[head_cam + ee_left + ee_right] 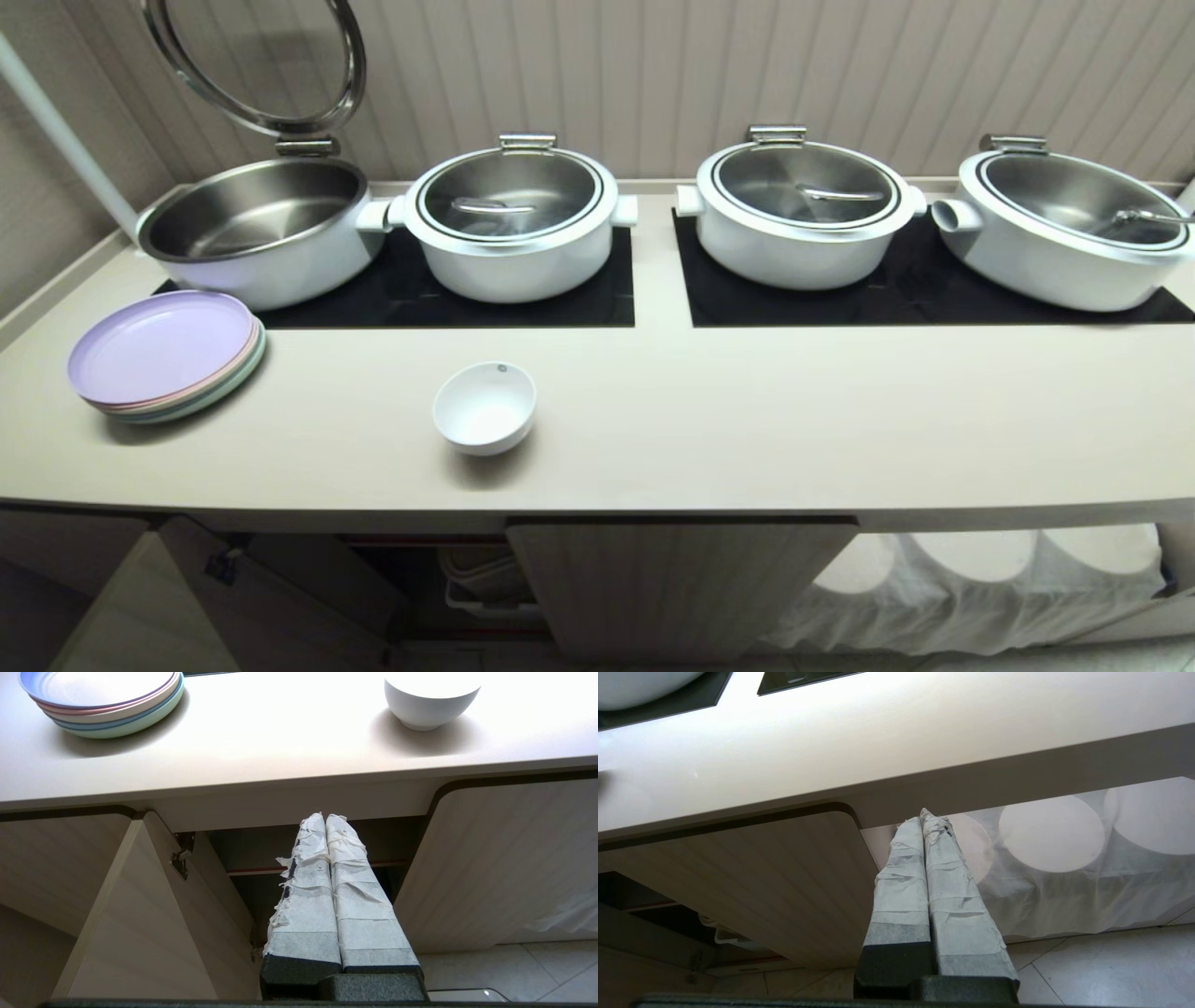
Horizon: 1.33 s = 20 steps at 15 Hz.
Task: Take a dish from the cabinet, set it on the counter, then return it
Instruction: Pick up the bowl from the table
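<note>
Dish [485, 408] placement is settled: it is set upright on the counter [747, 411], near the front edge, apart from the stack of pastel plates [166, 357] and in front of the black mats [448, 289] that carry the 4 white pots [515, 219]. That bare strip is judged to have been chosen so the bowl can be reached from the front without crossing the pots.

Below, the cabinet [327, 858] is seen with 1 ribbed door [140, 914] swung open, which leaves a path to the dark interior for the return.

Neither arm is seen in the head view. The left gripper [325, 817] is held below the counter edge, before the open compartment, its taped fingers [308, 896] pressed together on nothing. The right gripper [923, 816] is parked under the counter beside the closed door [761, 877], its fingers likewise together and empty.

The setting-down is judged done; the return is not yet begun.
</note>
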Motion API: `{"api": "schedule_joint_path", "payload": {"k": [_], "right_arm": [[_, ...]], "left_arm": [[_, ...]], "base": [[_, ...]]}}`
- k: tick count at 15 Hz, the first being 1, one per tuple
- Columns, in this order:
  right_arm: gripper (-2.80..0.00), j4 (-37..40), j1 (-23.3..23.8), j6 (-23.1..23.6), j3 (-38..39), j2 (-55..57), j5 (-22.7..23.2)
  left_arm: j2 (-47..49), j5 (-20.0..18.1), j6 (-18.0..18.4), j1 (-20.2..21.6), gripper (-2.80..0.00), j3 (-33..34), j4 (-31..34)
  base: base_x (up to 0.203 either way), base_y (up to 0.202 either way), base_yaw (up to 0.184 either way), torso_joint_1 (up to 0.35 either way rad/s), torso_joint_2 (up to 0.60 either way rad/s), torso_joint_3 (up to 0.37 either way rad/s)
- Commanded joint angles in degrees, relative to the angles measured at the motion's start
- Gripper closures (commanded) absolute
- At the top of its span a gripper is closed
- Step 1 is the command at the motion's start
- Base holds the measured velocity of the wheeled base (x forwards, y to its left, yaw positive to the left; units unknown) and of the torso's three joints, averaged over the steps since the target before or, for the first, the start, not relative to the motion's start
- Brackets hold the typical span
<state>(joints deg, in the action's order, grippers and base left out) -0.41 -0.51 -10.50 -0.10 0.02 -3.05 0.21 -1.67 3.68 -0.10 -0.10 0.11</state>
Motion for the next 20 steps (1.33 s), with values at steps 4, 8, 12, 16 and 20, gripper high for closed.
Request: {"api": "schedule_joint_path", "payload": {"k": [4,8,12,16,20], "right_arm": [[0.00,0.0,0.0,-0.1,0.0,0.0,0.0],[0.00,0.0,0.0,-0.1,0.0,0.0,0.0],[0.00,0.0,0.0,-0.1,0.0,0.0,0.0],[0.00,0.0,0.0,-0.1,0.0,0.0,0.0],[0.00,0.0,0.0,-0.1,0.0,0.0,0.0]], "left_arm": [[-0.2,0.0,0.0,0.0,0.00,0.0,0.0],[-0.2,0.0,0.0,0.0,0.00,0.0,0.0],[-0.2,0.0,-0.1,0.0,0.00,0.0,0.0],[-0.2,0.0,0.0,0.0,0.00,0.0,0.0],[-0.2,0.0,0.0,0.0,0.00,0.0,0.0]], "base": [[0.000,0.000,0.000,0.000,0.00,0.000],[0.000,0.000,0.000,0.000,0.00,0.000],[0.000,0.000,0.000,0.000,0.00,0.000],[0.000,0.000,0.000,0.000,0.00,0.000],[0.000,0.000,0.000,0.000,0.00,0.000]]}}
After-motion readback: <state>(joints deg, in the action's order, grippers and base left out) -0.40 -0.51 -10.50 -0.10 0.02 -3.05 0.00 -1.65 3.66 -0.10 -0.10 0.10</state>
